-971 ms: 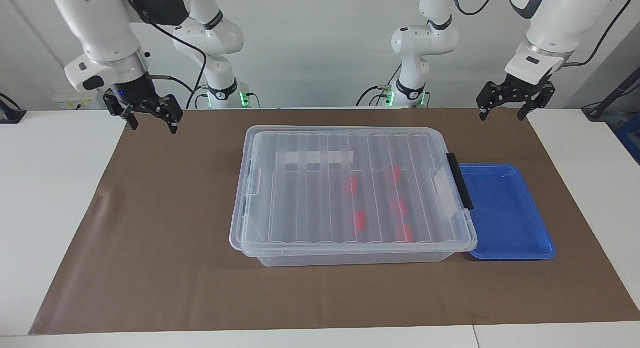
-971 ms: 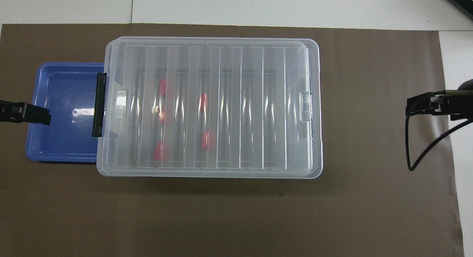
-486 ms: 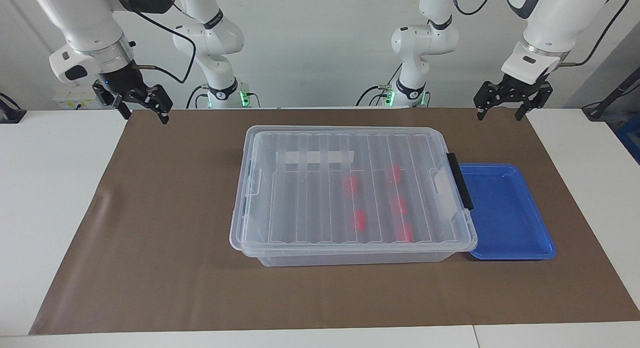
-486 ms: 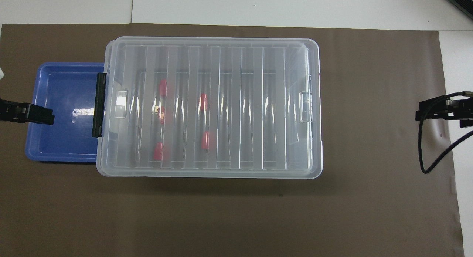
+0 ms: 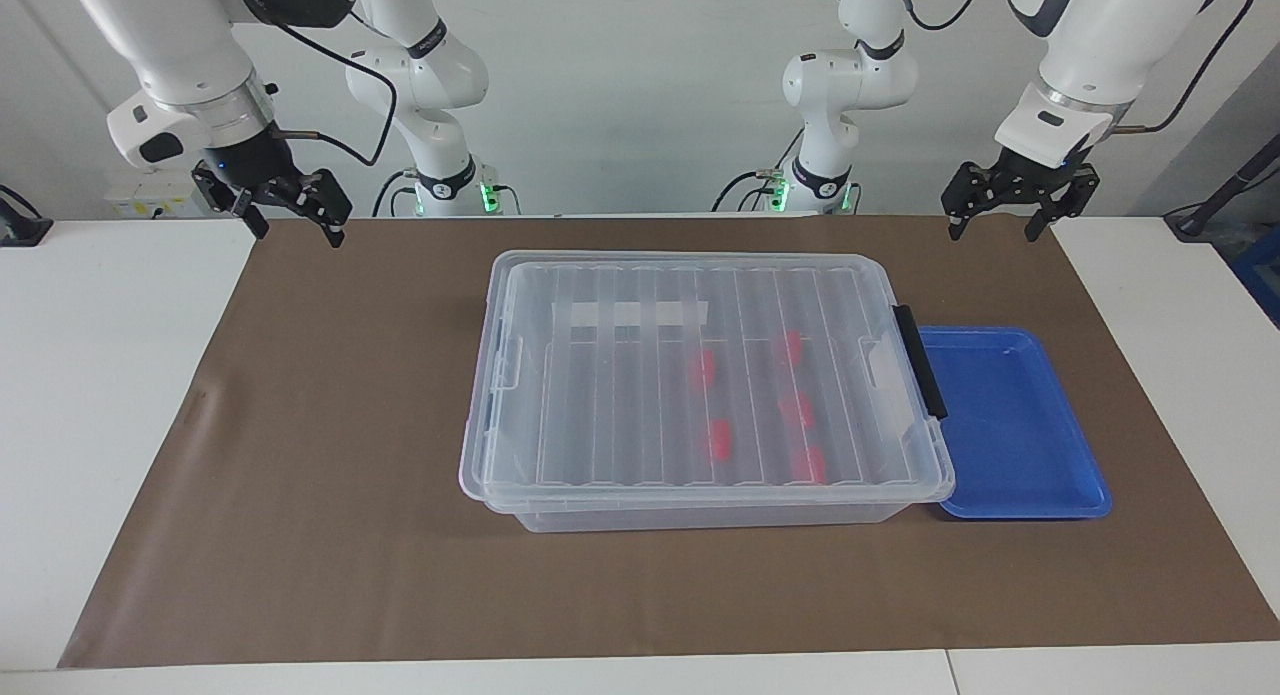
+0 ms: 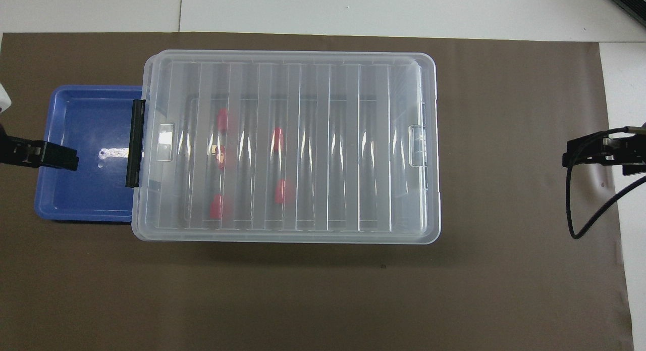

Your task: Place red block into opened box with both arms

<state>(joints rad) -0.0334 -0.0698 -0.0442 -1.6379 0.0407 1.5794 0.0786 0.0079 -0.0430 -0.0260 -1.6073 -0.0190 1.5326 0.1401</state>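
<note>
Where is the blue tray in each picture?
Facing view: the blue tray is low at the picture's right, at the left arm's end of the table.
Overhead view: the blue tray is at the picture's left.
Shared landmark: the box's black handle beside it.

Facing view: high, across the table, looking toward the robots. Overhead view: steeply down from above their end — half a turn apart. Shared: the lidded box [image 5: 700, 385] [image 6: 287, 144] and blue tray [image 5: 1010, 425] [image 6: 86, 154].

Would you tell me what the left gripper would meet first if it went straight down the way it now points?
Probably the blue tray; the left gripper hangs open above it, though depth is unclear.
</note>
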